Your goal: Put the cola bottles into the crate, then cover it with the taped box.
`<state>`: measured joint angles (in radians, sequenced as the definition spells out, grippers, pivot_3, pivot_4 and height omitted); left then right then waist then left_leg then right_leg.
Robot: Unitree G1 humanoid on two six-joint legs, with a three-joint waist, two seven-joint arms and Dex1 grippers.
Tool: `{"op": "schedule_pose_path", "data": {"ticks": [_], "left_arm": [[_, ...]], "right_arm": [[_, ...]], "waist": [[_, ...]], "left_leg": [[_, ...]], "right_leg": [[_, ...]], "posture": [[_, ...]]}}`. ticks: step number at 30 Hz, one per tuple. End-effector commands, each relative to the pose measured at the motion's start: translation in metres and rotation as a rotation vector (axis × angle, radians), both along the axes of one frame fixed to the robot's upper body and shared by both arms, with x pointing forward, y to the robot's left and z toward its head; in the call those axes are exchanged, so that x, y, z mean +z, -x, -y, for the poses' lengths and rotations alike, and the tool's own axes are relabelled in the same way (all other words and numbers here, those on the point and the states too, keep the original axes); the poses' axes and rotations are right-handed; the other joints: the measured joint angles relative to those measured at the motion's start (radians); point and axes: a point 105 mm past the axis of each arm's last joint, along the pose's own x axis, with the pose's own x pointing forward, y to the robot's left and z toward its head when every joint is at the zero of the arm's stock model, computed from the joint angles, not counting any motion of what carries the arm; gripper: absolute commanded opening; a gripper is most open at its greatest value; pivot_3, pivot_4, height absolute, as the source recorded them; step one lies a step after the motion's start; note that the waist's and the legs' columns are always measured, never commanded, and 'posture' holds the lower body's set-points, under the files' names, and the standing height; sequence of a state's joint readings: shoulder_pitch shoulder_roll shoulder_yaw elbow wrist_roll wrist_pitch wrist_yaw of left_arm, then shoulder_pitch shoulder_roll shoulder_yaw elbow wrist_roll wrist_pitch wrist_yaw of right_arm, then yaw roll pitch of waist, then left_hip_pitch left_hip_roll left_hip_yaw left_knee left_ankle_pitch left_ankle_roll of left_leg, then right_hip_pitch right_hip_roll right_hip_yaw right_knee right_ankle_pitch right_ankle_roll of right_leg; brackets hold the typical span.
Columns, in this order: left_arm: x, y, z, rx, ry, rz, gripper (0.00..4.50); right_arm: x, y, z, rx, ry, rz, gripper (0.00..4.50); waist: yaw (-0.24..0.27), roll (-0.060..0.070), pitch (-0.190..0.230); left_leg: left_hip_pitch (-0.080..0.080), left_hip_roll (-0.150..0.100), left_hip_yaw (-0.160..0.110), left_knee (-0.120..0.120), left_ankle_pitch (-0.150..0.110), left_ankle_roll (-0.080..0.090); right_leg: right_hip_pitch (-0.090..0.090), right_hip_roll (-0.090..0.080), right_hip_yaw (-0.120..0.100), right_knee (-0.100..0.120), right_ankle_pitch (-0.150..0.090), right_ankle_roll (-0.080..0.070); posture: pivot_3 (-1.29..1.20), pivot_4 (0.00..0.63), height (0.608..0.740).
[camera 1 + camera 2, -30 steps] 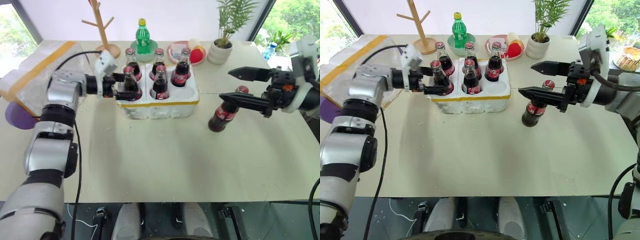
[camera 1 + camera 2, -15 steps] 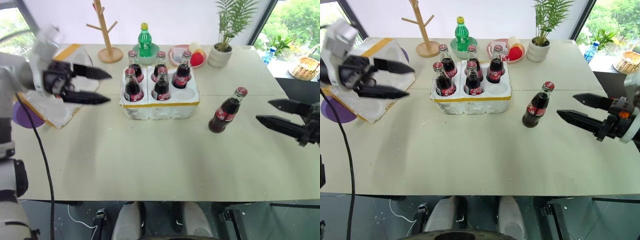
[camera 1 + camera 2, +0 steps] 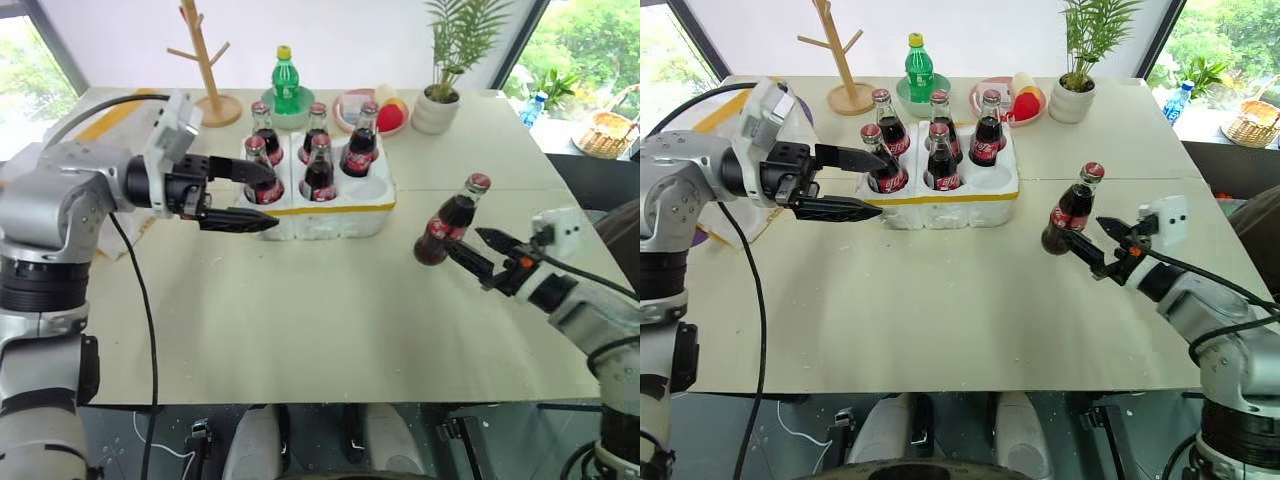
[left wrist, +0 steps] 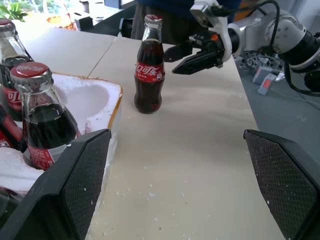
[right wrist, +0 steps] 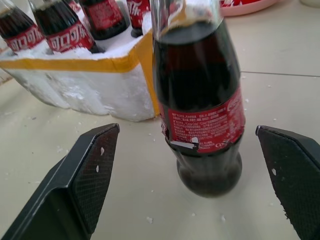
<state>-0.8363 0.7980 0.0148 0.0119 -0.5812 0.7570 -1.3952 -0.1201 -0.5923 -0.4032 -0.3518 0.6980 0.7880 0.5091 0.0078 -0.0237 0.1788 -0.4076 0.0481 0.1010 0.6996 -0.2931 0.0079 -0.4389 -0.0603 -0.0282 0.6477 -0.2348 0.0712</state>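
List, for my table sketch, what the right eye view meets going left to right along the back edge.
Wooden rack → green bottle → red plate → potted plant

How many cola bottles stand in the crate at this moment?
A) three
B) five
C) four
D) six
B: five cola bottles fill wells of the crate, one well is empty, and the sixth bottle stands on the table.
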Motion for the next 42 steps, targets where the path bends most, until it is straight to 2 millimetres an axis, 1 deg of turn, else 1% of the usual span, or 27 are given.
{"op": "schedule_pose_path", "data": {"ticks": [1, 6, 9, 10, 11, 12, 14, 17, 19, 21, 24, 27, 29, 31, 35, 37, 39, 41, 42], "left_arm": [[0.011, 0.005, 0.006, -0.030, -0.001, 0.064, 4.45], [0.010, 0.004, 0.006, -0.023, -0.012, 0.077, 4.45], [0.010, 0.003, 0.004, -0.014, -0.015, 0.085, 4.50], [0.010, 0.003, 0.004, -0.009, -0.014, 0.089, 4.50], [0.011, 0.003, 0.003, -0.003, -0.013, 0.093, 4.50], [0.012, 0.003, 0.002, 0.002, -0.012, 0.097, 4.50], [0.013, 0.004, 0.000, 0.017, -0.008, 0.103, 4.50], [0.013, 0.004, -0.005, 0.043, -0.002, 0.105, 4.50], [0.012, 0.004, -0.007, 0.061, 0.001, 0.107, 4.50], [0.011, 0.004, -0.009, 0.076, 0.007, 0.108, 4.50], [0.009, 0.004, -0.011, 0.089, 0.008, 0.110, 4.50], [0.009, 0.004, -0.010, 0.097, 0.010, 0.118, 4.50], [0.010, 0.004, -0.010, 0.103, 0.010, 0.127, 4.50], [0.010, 0.005, -0.010, 0.110, 0.013, 0.133, 4.50], [0.016, 0.001, -0.013, 0.164, 0.038, 0.160, 4.50], [0.016, -0.001, -0.015, 0.183, 0.043, 0.163, 4.50], [0.016, -0.001, -0.016, 0.191, 0.042, 0.162, 4.50], [0.015, -0.001, -0.016, 0.193, 0.042, 0.161, 4.50], [0.015, 0.000, -0.016, 0.194, 0.042, 0.161, 4.50]], "right_arm": [[0.003, -0.020, -0.001, -0.037, 0.012, 0.054, 4.50], [-0.002, -0.043, -0.011, -0.013, 0.015, 0.064, 4.50], [0.000, -0.051, -0.013, -0.006, 0.023, 0.077, 3.62], [0.006, -0.051, -0.014, 0.006, 0.020, 0.096, 3.15], [0.014, -0.050, -0.015, 0.019, 0.019, 0.116, 2.78], [0.024, -0.049, -0.016, 0.035, 0.021, 0.145, 2.79], [0.053, -0.045, -0.024, 0.094, 0.025, 0.218, 2.79], [0.102, -0.041, -0.042, 0.196, 0.025, 0.336, 2.79], [0.128, -0.043, -0.053, 0.245, 0.024, 0.387, 2.79], [0.145, -0.047, -0.066, 0.290, 0.031, 0.416, 2.79], [0.156, -0.054, -0.086, 0.354, 0.029, 0.431, 2.79], [0.152, -0.065, -0.106, 0.395, 0.025, 0.412, 2.79], [0.141, -0.075, -0.118, 0.396, 0.022, 0.380, 2.79], [0.124, -0.086, -0.127, 0.377, 0.039, 0.345, 2.79], [0.088, -0.107, -0.131, 0.311, 0.044, 0.211, 2.79], [0.074, -0.113, -0.135, 0.297, 0.052, 0.168, 2.79], [0.058, -0.119, -0.136, 0.275, 0.092, 0.133, 2.79], [0.047, -0.122, -0.136, 0.262, 0.128, 0.110, 2.79], [0.043, -0.123, -0.135, 0.255, 0.139, 0.101, 3.29]], "waist": [[0.000, 0.000, 0.000], [-0.002, 0.000, 0.000], [-0.002, 0.000, 0.000], [-0.002, 0.000, 0.000], [-0.001, 0.000, 0.000], [-0.001, 0.001, 0.000], [-0.002, 0.002, 0.001], [-0.010, 0.007, 0.004], [-0.023, 0.009, 0.006], [-0.027, 0.009, 0.006], [-0.023, 0.009, 0.006], [-0.021, 0.009, 0.006], [-0.020, 0.009, 0.006], [-0.019, 0.008, 0.006], [-0.019, 0.008, 0.006], [-0.022, 0.008, 0.006], [-0.024, 0.008, 0.006], [-0.026, 0.008, 0.005], [-0.026, 0.008, 0.005]], "left_leg": [[0.000, 0.000, 0.000, 0.000, 0.000, 0.000], [0.000, 0.000, 0.000, 0.000, 0.000, 0.000], [0.000, 0.000, 0.001, 0.000, 0.000, 0.000], [0.000, 0.000, 0.001, 0.000, 0.000, 0.000], [0.000, 0.000, 0.001, 0.000, 0.000, 0.000], [0.000, 0.000, 0.001, 0.000, 0.000, 0.000], [-0.001, 0.000, 0.001, -0.001, 0.000, 0.000], [-0.001, 0.000, 0.001, -0.001, 0.000, 0.000], [-0.001, 0.000, 0.001, -0.001, 0.000, 0.000], [-0.001, 0.001, 0.001, -0.001, 0.000, 0.000], [-0.001, 0.002, 0.001, -0.003, 0.000, 0.000], [-0.002, 0.002, 0.002, -0.003, 0.000, 0.000], [-0.002, 0.001, 0.003, -0.002, 0.000, 0.000], [-0.003, 0.001, 0.003, -0.002, 0.000, 0.000], [-0.003, 0.000, 0.003, -0.002, 0.000, 0.000], [-0.003, 0.001, 0.003, -0.002, 0.000, 0.000], [-0.003, 0.001, 0.003, -0.002, 0.001, -0.001], [-0.003, 0.001, 0.003, -0.002, 0.002, -0.003], [-0.003, 0.001, 0.003, -0.002, 0.002, -0.003]], "right_leg": [[0.000, 0.000, 0.000, 0.000, 0.000, 0.000], [0.000, 0.000, 0.000, 0.000, 0.000, 0.000], [0.000, 0.000, 0.000, 0.000, 0.000, 0.000], [0.000, 0.000, 0.000, 0.000, 0.000, 0.000], [0.000, 0.000, 0.000, 0.000, 0.000, 0.000], [-0.001, 0.000, 0.000, 0.000, 0.000, 0.000], [-0.001, 0.000, 0.000, 0.000, 0.000, 0.000], [-0.003, -0.001, 0.002, 0.001, 0.000, 0.000], [-0.004, 0.000, 0.003, 0.001, 0.000, 0.000], [-0.005, 0.001, 0.003, 0.002, 0.000, 0.000], [-0.004, 0.003, 0.002, 0.001, -0.001, -0.002], [-0.004, 0.002, 0.001, 0.001, -0.001, -0.002], [-0.004, 0.001, 0.001, 0.001, -0.001, -0.002], [-0.005, 0.000, 0.001, 0.001, -0.001, -0.002], [-0.005, -0.001, 0.001, 0.001, -0.001, -0.002], [-0.005, -0.001, 0.000, 0.001, -0.001, -0.002], [-0.005, -0.001, 0.000, 0.001, -0.001, -0.002], [-0.005, -0.001, 0.000, 0.001, -0.001, -0.002], [-0.005, 0.000, 0.000, 0.001, -0.001, -0.002]], "posture": [[0.00, 0.150, 0.740], [0.00, 0.150, 0.740], [0.00, 0.150, 0.740], [0.00, 0.150, 0.740], [0.00, 0.150, 0.740], [0.00, 0.150, 0.740], [0.00, 0.150, 0.740], [0.00, 0.150, 0.740], [0.00, 0.150, 0.740], [0.00, 0.150, 0.740], [0.00, 0.150, 0.740], [0.00, 0.150, 0.740], [0.00, 0.150, 0.740], [0.00, 0.150, 0.740], [0.00, 0.150, 0.740], [0.00, 0.150, 0.740], [0.00, 0.150, 0.740], [0.00, 0.150, 0.740], [0.00, 0.150, 0.740]]}}
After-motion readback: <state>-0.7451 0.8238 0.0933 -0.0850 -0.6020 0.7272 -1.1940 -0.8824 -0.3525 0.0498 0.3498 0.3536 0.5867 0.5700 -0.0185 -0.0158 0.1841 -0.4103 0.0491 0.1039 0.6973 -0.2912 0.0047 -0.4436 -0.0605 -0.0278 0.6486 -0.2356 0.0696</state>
